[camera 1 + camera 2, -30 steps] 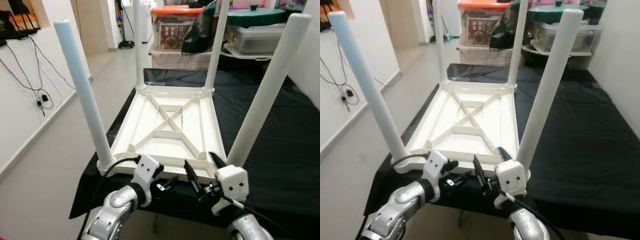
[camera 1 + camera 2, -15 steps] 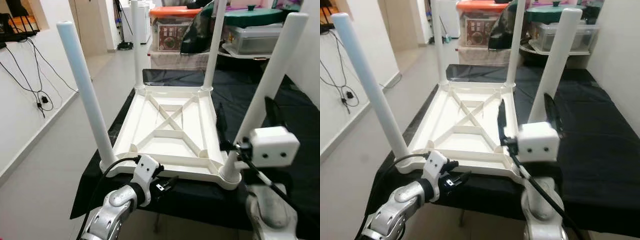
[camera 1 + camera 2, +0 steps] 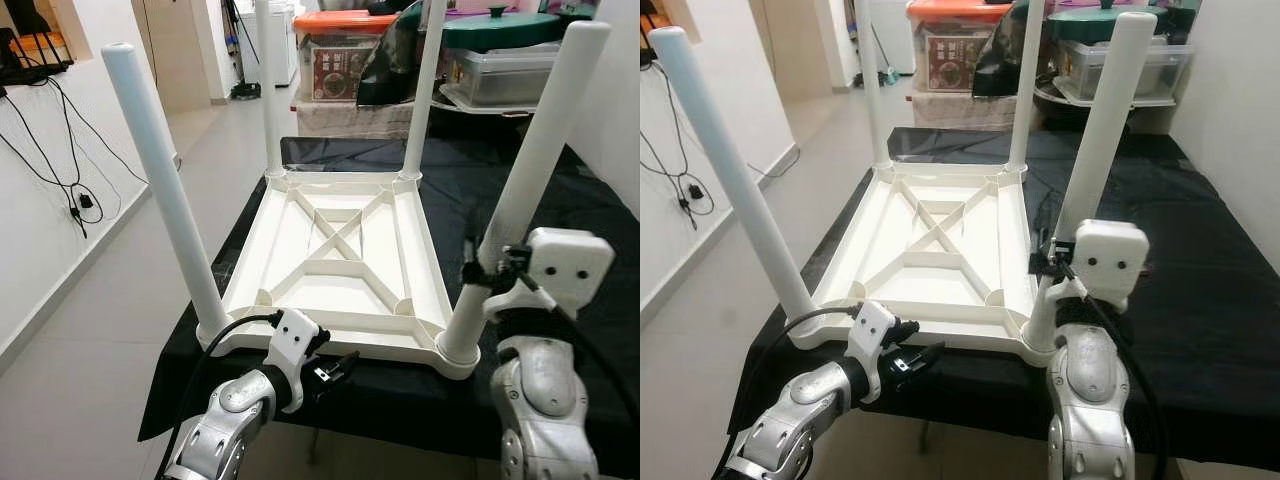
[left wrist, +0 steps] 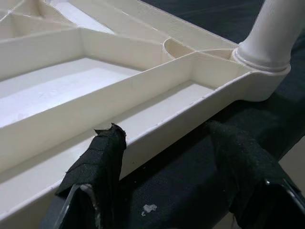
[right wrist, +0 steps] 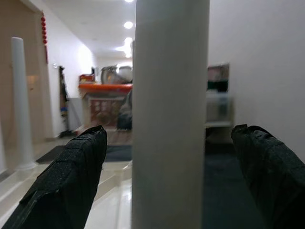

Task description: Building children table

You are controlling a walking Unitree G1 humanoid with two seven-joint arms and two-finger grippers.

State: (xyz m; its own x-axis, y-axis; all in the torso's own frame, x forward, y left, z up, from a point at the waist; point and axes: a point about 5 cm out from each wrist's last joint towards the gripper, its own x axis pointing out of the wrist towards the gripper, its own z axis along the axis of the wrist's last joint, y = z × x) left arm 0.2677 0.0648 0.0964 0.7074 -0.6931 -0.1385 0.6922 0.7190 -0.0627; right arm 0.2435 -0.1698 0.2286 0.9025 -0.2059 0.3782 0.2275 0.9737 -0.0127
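A white plastic children's table lies upside down on a black-covered surface, its legs pointing up. My right gripper is raised to the near right leg. It is open, with that leg standing between its black fingers. My left gripper is low at the table's near edge, open, one finger against the rim and the other over the black cloth. The near left leg stands free.
Behind the table stand an orange-lidded box and a clear bin under a green lid. A white wall with hanging cables runs along the left, with open floor beside it. Another white wall is close on the right.
My right arm rose from just above the table's near edge up to the near right leg, and its fingers now straddle that leg. The left gripper has stayed put.
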